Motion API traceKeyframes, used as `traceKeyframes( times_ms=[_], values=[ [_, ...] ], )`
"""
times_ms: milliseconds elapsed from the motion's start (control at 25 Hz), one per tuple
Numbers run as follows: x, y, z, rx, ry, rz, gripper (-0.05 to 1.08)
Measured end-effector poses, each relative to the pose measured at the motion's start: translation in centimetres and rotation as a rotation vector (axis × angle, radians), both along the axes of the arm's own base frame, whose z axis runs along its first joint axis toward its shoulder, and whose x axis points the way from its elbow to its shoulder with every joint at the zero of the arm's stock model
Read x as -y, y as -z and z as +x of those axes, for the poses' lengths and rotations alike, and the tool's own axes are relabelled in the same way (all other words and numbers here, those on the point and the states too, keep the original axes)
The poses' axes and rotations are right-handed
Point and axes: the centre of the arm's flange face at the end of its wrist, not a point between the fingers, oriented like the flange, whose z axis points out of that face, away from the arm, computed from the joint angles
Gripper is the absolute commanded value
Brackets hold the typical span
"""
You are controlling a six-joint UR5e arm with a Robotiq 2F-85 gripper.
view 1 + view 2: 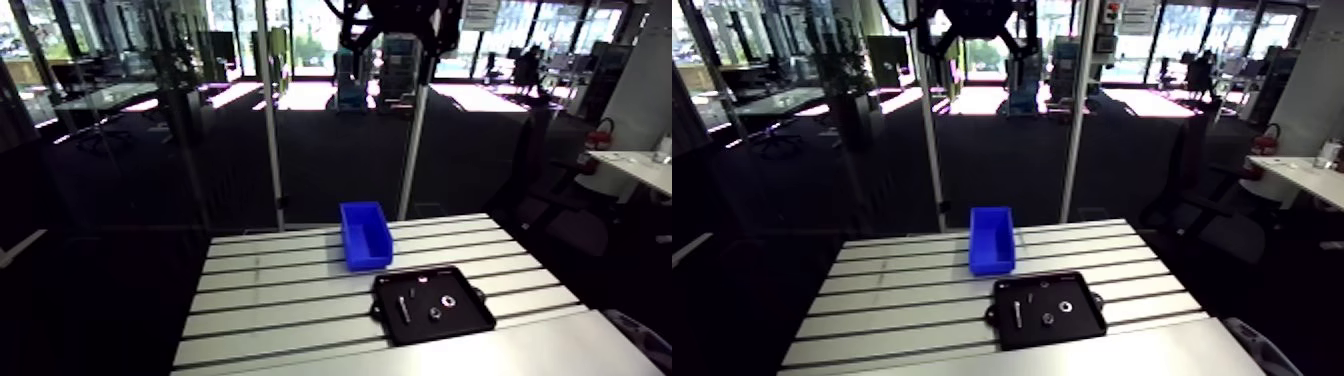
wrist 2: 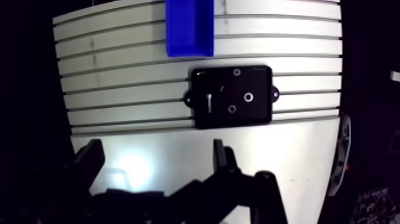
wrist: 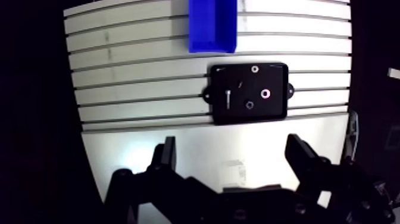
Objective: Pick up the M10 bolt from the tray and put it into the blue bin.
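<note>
While sep.: 1 bolt (image 3: 228, 98), 1 blue bin (image 3: 211, 27)

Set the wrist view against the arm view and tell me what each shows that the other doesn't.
Only the wrist view: the hand from close up, the tray ahead of it. Only the arm view: the blue bin whole, far end included. Both: the hand's two fingers open, nothing between them, the black tray on the slotted table, the bolt and small round parts lying in it, the bin just beyond.
</note>
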Motion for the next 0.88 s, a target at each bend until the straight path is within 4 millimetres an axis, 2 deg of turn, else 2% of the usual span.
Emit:
traceKeyframes(
  times_ms=[360, 880],
  values=[
    [-0.1, 0.2, -1.1, 0.005, 0.043, -0.006, 0.01],
    [0.0, 0.4, -1.2, 0.009, 0.051, -0.009, 0.01]
  ],
)
